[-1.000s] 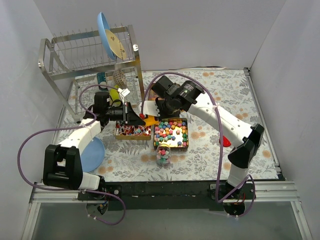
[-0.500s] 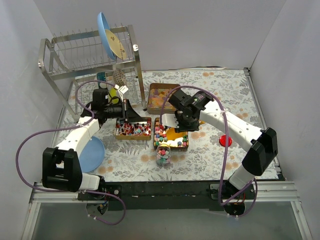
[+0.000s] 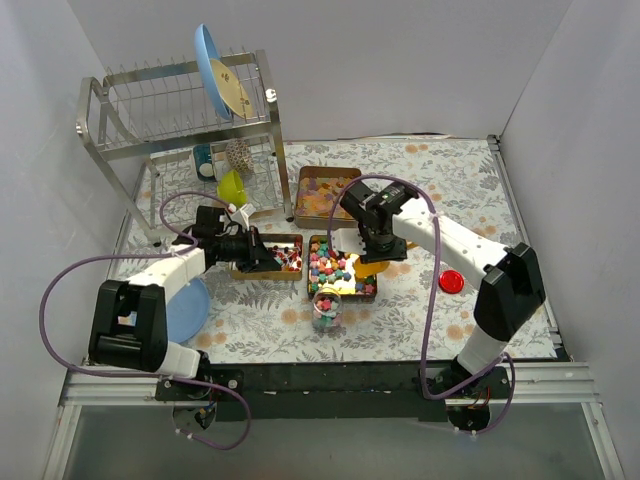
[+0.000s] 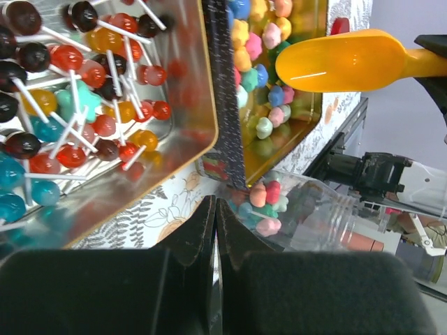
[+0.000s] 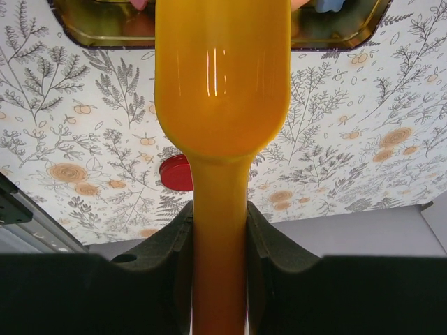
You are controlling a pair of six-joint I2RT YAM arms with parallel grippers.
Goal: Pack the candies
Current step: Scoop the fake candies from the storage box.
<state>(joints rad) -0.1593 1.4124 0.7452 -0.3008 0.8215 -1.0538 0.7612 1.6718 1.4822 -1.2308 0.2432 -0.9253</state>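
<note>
A steel wire dish rack (image 3: 150, 120) stands well to the back left of the gold rectangular nugget tin (image 3: 365, 295), the rightmost one of three tins on the flowered tablecloth (image 3: 250, 330). A flat blue plate (image 3: 187, 308) lies well to that tin's left. Closer in, the left gripper (image 3: 262, 256) hangs low over a second gold tin (image 3: 270, 277) that sits just beside the nugget tin's left wall. Its black fingers (image 4: 188, 244) are pressed together with nothing between them. That second tin holds round lollipops on white sticks (image 4: 84, 77). The nugget tin itself is filled with bright multicoloured nuggets (image 3: 335, 265). A clear plastic jar (image 3: 325, 310) stands just in front of it with a few nuggets inside. Behind it, a third gold tin (image 3: 303, 190) carries pale orange-yellow flat pieces (image 3: 320, 205). At the nugget tin's right edge the right gripper (image 5: 218, 237) is clamped on the handle of an orange plastic scoop (image 5: 222, 84), whose bowl reaches over that edge. A round red lid (image 3: 452, 281) lies on the cloth to the tin's right, apart from it
</note>
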